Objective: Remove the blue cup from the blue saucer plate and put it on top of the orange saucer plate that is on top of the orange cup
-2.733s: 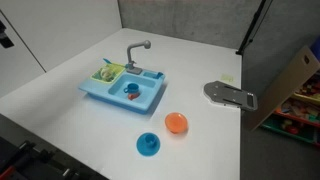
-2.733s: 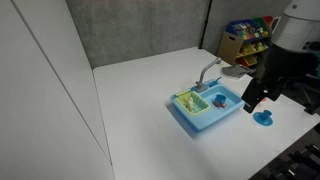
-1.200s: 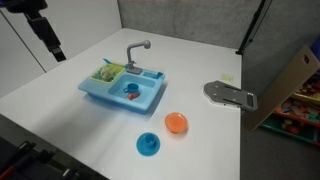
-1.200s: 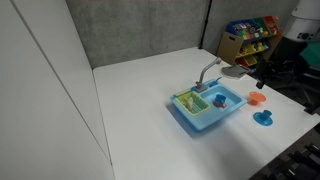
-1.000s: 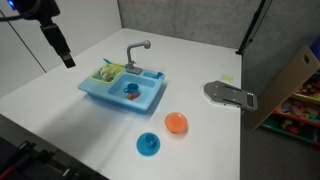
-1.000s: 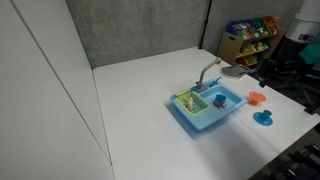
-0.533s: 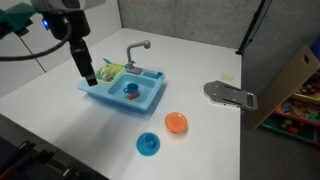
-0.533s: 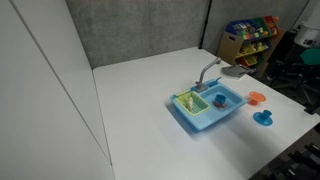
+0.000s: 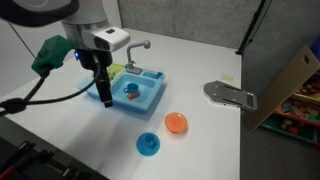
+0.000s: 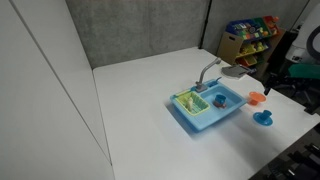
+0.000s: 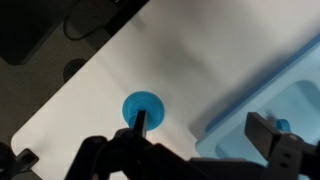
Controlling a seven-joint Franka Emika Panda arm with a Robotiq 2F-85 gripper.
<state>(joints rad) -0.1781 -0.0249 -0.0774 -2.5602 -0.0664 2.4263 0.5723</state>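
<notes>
Holds claw (image 9: 105, 98) spread wide, left of centre, probably to admit blue cup (image 9: 148, 141) sitting on blue saucer plate (image 9: 141, 149), lower centre; orange saucer plate (image 9: 176, 123) nearby.

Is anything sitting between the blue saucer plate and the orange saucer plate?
Nothing: only bare white table separates the blue saucer plate from the orange saucer plate, as both exterior views show.

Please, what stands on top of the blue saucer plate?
In an exterior view the blue saucer plate carries a small blue shape at its middle, probably the blue cup, though it is too small to be sure. In the wrist view one claw finger covers that middle.
</notes>
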